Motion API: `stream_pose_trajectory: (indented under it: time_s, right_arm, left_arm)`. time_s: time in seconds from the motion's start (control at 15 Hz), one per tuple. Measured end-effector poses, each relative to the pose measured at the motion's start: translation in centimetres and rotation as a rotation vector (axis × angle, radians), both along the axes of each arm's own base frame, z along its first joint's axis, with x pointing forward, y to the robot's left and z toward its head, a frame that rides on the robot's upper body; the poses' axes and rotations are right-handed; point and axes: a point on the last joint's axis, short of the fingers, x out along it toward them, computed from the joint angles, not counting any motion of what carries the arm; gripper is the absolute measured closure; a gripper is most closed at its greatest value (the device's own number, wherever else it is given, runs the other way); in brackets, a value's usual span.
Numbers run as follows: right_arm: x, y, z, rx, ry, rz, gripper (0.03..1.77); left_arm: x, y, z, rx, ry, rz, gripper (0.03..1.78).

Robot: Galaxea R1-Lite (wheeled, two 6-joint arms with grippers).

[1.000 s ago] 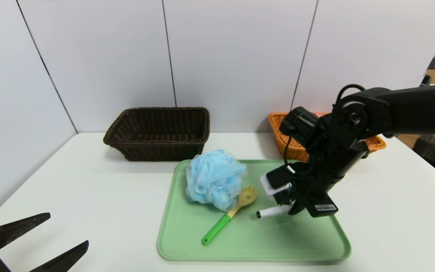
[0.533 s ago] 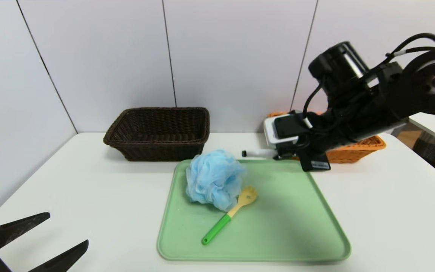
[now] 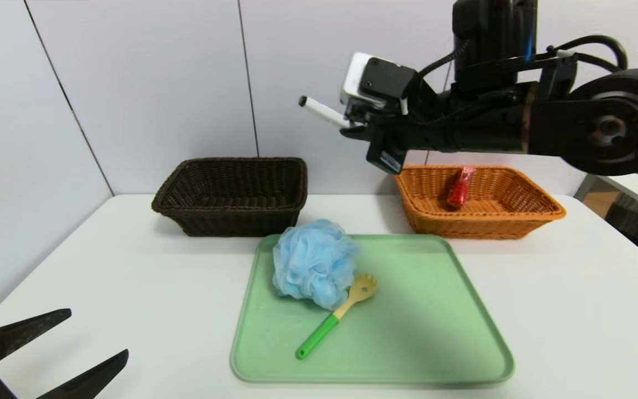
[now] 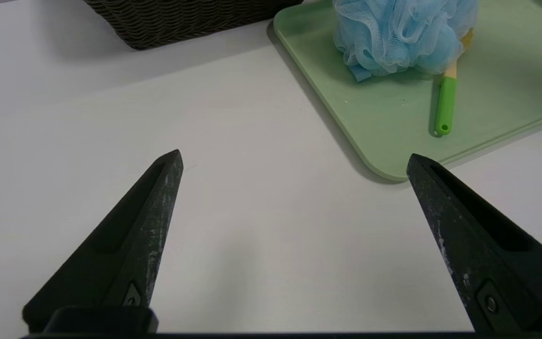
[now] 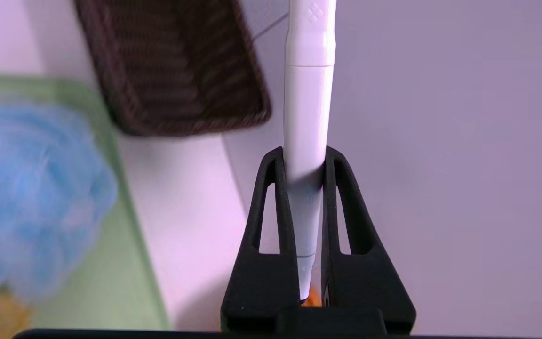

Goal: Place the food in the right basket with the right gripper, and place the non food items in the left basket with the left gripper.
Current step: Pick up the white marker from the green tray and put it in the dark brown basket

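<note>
- My right claw (image 3: 352,130) is pinching a white marker (image 3: 322,112), high over the bench (image 3: 130,266) between the dark basket (image 3: 230,194) and the orange basket (image 3: 479,202).
- Left claw (image 4: 294,162) sits spread wide, well above the table, left of the green tray (image 3: 424,332).
- Blue sponge (image 3: 313,263) and fork spoon (image 3: 335,316) lie on the tray.

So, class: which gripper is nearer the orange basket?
Right. The right gripper hangs above the orange basket's near-left corner; the left gripper sits far across the table.

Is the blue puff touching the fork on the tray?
Touching. In the head view the puff rests against the fork head, no gap between them.
</note>
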Motion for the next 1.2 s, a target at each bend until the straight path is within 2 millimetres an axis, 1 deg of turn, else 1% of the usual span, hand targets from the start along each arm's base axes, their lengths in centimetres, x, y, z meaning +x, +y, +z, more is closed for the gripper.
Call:
stream_pose_trajectory:
  time_s: [0.13, 0.27, 0.67, 0.93, 1.2]
  right_arm:
    - [0.0, 2.3, -0.2, 0.114, 0.006, -0.002, 1.62]
    - [-0.2, 4.3, -1.0, 0.213, 0.083, -0.045, 1.62]
    - [2.3, 8.3, -3.0, 0.537, 0.215, -0.25, 1.62]
    - [3.0, 11.2, -4.4, 0.627, 0.249, -0.303, 1.62]
    - [3.9, 12.8, -6.9, 0.621, 0.268, -0.294, 1.62]
  left_arm:
    - [-0.1, 0.0, -0.1, 0.0, 0.003, 0.001, 0.12]
    - [-0.1, 0.0, -0.1, -0.001, 0.0, 0.001, 0.12]
    - [-0.2, 0.0, -0.3, -0.001, 0.006, -0.001, 0.12]
    - [-0.2, 0.0, -0.4, 0.0, 0.011, -0.002, 0.12]
    - [-0.2, 0.0, -0.6, 0.001, 0.015, -0.002, 0.12]
